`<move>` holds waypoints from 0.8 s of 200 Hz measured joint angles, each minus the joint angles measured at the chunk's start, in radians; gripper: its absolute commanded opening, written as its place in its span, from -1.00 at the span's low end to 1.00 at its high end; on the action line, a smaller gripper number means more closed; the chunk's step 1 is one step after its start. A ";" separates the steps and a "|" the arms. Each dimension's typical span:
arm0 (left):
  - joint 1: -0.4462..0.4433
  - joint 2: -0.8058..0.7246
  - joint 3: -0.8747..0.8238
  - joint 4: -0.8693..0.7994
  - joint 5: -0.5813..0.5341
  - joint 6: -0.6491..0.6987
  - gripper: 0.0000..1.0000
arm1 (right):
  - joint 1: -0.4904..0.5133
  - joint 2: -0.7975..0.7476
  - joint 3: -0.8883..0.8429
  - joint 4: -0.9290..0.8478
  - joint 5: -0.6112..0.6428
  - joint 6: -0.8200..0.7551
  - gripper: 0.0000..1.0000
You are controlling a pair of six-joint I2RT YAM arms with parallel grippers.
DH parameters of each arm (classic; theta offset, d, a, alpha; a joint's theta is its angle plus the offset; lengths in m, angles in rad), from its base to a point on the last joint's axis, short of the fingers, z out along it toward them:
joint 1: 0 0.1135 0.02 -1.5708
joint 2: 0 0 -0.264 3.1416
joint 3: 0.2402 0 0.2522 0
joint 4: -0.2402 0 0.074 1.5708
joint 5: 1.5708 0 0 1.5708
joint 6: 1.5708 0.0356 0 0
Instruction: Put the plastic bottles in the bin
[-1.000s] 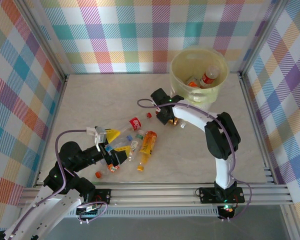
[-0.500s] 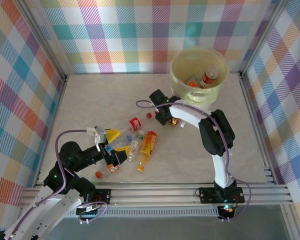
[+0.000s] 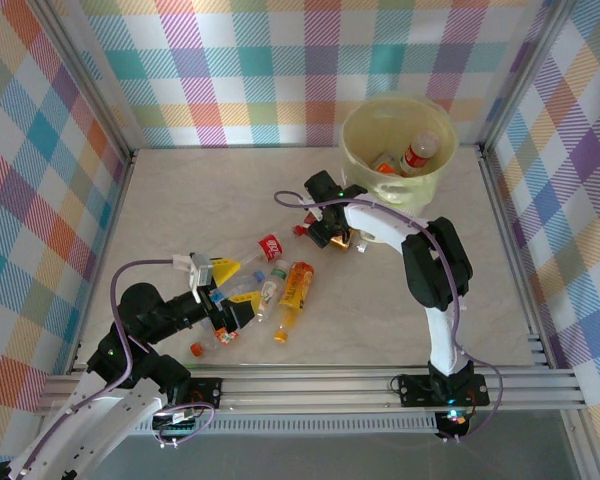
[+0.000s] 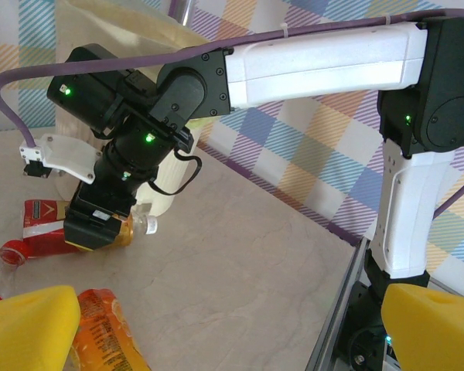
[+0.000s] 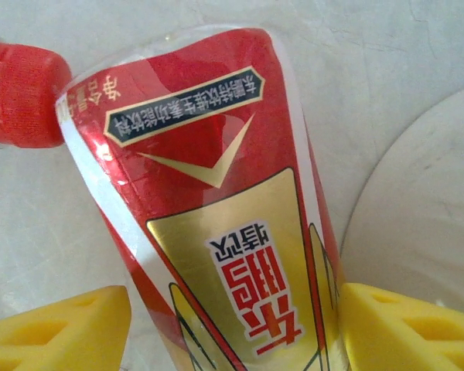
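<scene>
My right gripper (image 5: 232,332) is open around a plastic bottle (image 5: 216,193) with a red and gold label, one yellow pad on each side of it. That bottle (image 3: 348,241) lies low over the table beside the pale-yellow bin (image 3: 420,195), under my right gripper (image 3: 330,236). Bottles (image 3: 417,152) lie inside the bin. A red-label bottle (image 3: 265,247), an orange bottle (image 3: 295,290) and a clear one (image 3: 242,300) lie in a cluster at the left. My left gripper (image 3: 235,283) hovers open over that cluster, its pads (image 4: 27,325) wide apart with nothing between them.
A red cap (image 5: 19,93) of the neighbouring bottle lies next to the red and gold bottle. The bin's foot (image 5: 417,224) is close on the right of the right gripper. A clear bottle's orange cap (image 3: 196,349) lies near the front left. Checked walls and metal rails (image 3: 310,385) enclose the table.
The right gripper has narrowed around the red and gold bottle and shifted slightly downward. The left arm has not moved.
</scene>
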 measured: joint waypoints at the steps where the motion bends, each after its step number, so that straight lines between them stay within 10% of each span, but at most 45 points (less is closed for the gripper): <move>1: 0.000 0.000 0.000 0.000 0.000 0.000 1.00 | 0.000 0.000 0.000 0.000 -0.001 -0.001 0.41; 160: 0.000 0.002 0.000 0.000 0.000 0.000 1.00 | 0.000 -0.028 -0.053 0.076 0.060 -0.041 0.50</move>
